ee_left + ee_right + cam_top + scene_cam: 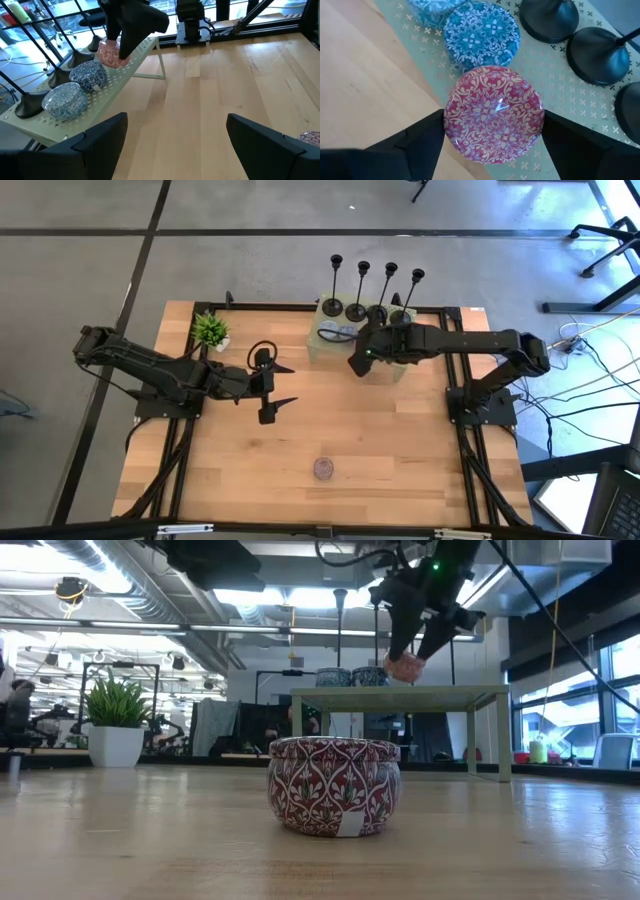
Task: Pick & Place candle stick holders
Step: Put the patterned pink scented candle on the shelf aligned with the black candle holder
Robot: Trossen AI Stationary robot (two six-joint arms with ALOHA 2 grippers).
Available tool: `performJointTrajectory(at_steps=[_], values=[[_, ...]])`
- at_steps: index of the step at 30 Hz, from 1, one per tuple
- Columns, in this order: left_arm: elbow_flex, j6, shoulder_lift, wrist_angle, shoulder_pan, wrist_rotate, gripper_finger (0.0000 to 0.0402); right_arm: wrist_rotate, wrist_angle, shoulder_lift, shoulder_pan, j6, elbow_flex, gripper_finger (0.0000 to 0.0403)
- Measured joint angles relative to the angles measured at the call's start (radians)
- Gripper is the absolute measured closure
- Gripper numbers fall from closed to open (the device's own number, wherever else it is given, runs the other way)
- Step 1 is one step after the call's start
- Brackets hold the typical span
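Your right gripper (492, 135) is clamping a red patterned tin (493, 114) between its fingers, holding it over the near edge of the pale perforated shelf (318, 352) that stands at the table's far side. Two blue patterned tins (481, 34) are sitting on that shelf just beside the red one, further along it towards the plant (209, 330). The candle stick holders (374, 290), four slim black ones, are standing in a row along the shelf's back edge, bases on the shelf, stems upright; nothing is gripping them. So you are handling tins, not holders, and by these pictures no holder looks moved yet, so that whole part of the task seems left. Your left gripper (272, 387) is waiting with its fingers spread wide and nothing between them, out over the bare wooden table (400, 470) in front of the shelf, well apart from it. A second red patterned tin (334, 785) is sitting alone on the table, well in front of the shelf near the table's front edge. I can't tell if the held tin is touching the shelf or just above it; the low view suggests it is hanging slightly clear.
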Motion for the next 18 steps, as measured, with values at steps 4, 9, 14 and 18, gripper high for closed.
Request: performJointTrajectory(at_steps=[4,9,14,18], values=[[0.000,-0.006,0.000,-0.001,0.000,0.001,0.0064,-0.001,-0.010,0.000,-0.003,-0.029,0.000,0.0090],[0.000,-0.023,0.000,-0.003,0.000,0.001,0.0064,-0.002,-0.073,0.000,-0.003,-0.037,0.000,0.0087],[0.000,-0.034,0.000,-0.003,0.000,0.002,0.0064,-0.001,-0.102,0.000,-0.011,-0.022,0.000,0.0087],[0.000,-0.038,0.000,-0.003,0.000,0.002,0.0064,0.003,-0.101,0.000,-0.027,-0.045,0.000,0.0087]])
